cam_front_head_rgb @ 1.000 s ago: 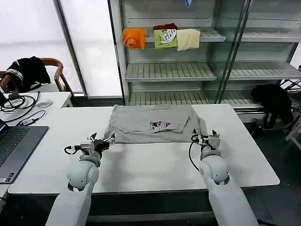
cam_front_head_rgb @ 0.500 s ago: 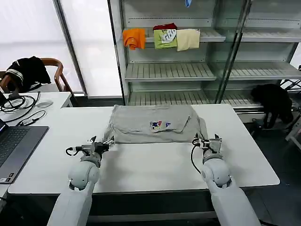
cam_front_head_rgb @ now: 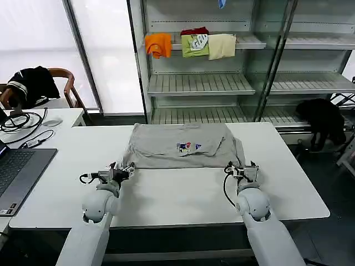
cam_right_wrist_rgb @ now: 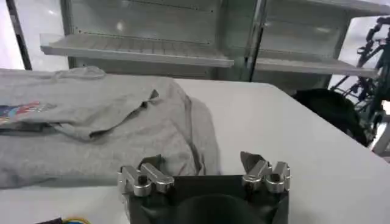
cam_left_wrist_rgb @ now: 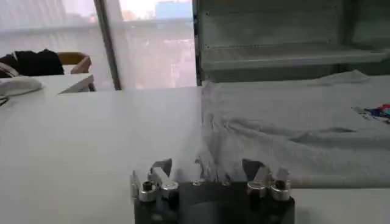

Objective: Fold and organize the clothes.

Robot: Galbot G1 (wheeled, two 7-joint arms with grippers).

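Grey cotton: the T-shirt (cam_front_head_rgb: 180,145) is soft, light grey jersey, lying on the far half of the white table (cam_front_head_rgb: 183,199) with a small multicoloured print (cam_front_head_rgb: 187,147) near its middle.
Shape: roughly a wide rectangle, already folded across, with a rumpled sleeve bunched at the robot's right end and looser creases at the left end.
Texture: the left wrist view shows shallow ripples and a ragged-looking hem (cam_left_wrist_rgb: 210,164) just ahead of the fingers; the right wrist view shows a thick rolled fold (cam_right_wrist_rgb: 183,131) running toward the camera.
Left gripper: the left gripper (cam_front_head_rgb: 123,170) sits low over the table at the shirt's near-left corner, jaws spread wide and holding nothing, the hem lying between and just beyond the fingertips (cam_left_wrist_rgb: 159,170).
Right gripper: the right gripper (cam_front_head_rgb: 242,169) is at the near-right corner beside the bunched sleeve, jaws likewise parted and empty, its fingertips (cam_right_wrist_rgb: 149,165) close to the cloth.
Edges: the shirt's near edge runs almost straight from one gripper to the other.
Open room: smooth bare tabletop stretches between that edge and the robot, and more lies on both sides of the shirt.
Surroundings: a laptop (cam_front_head_rgb: 16,169) lies well off to the left; metal shelving (cam_front_head_rgb: 222,83) stands behind the table, with folded shirts (cam_front_head_rgb: 191,44) on an upper shelf.
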